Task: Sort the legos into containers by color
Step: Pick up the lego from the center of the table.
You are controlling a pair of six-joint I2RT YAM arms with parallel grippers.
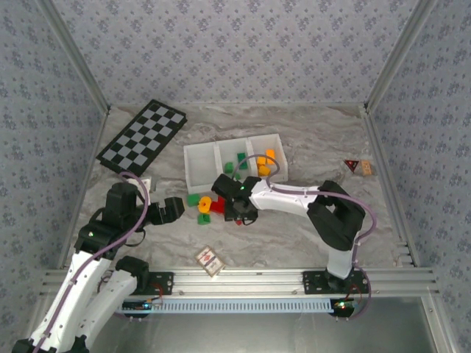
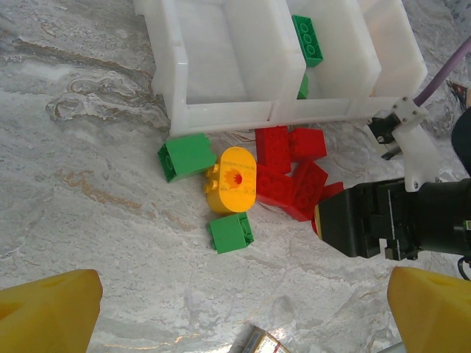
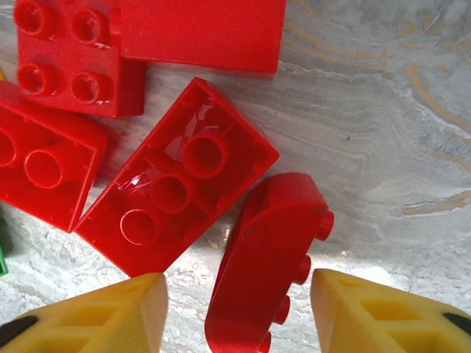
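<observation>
Nearby, on the marbled grey-white tabletop (image 1: 294,235), a black-and-grey checkerboard mat (image 1: 143,136) lies far left. A small white card with a red mark (image 1: 210,259) sits by the front rail, and two small brownish pieces (image 1: 359,167) rest well off to the right. The low white plastic tray of three square compartments (image 1: 200,165) stands mid-table. Its left compartment is bare, the middle holds green bricks (image 1: 241,162) and the right holds orange-yellow bricks (image 1: 265,162).

The loose legos (image 1: 204,206) lie just in front of the tray. From the left wrist, two green square blocks (image 2: 186,156) flank one rounded yellow brick (image 2: 234,180) that touches the red pile (image 2: 283,165). The right arm's black wrist body (image 2: 383,217) hides the pile's near edge.

The right wrist shows five glossy red pieces. Among them are an upturned hollow brick (image 3: 173,202) with three round tubes, a studded square brick (image 3: 70,55) and a curved red brick (image 3: 265,250) on its side. The right gripper (image 3: 235,294) is spread apart, and its yellow fingers (image 3: 96,316) straddle that curved brick with a gap on one side. The left gripper (image 2: 243,301) hovers wide apart with nothing in it, short of the loose legos.
</observation>
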